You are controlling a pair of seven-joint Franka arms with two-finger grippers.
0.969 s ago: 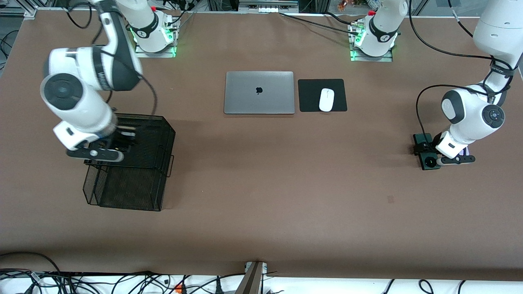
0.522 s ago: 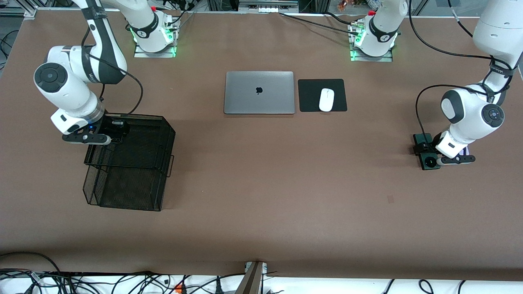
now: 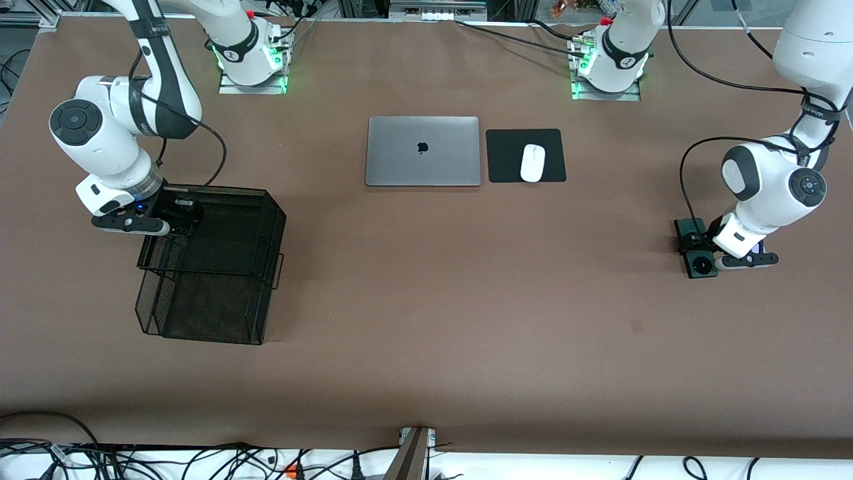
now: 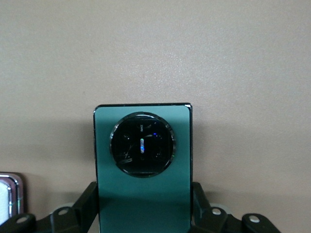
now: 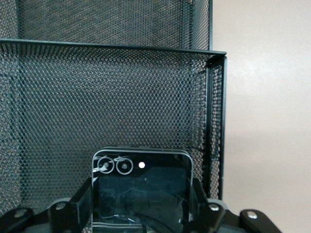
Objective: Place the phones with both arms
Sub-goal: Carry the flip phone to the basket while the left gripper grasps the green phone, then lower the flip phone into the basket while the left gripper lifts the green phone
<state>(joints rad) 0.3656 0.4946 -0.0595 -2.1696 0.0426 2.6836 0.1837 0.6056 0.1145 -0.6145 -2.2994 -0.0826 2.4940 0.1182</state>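
Low, left claw [image 4: 144, 221] (phone-clamped)

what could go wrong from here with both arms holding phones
The left gripper is shut on the green phone with the lilac phone lying right beside it; lifting could nudge that one. The right gripper holds the black phone above the mesh basket; it could catch the rim.

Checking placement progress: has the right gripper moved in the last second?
Yes. The right gripper holding the black phone moved from above the mesh basket toward its table-end rim.
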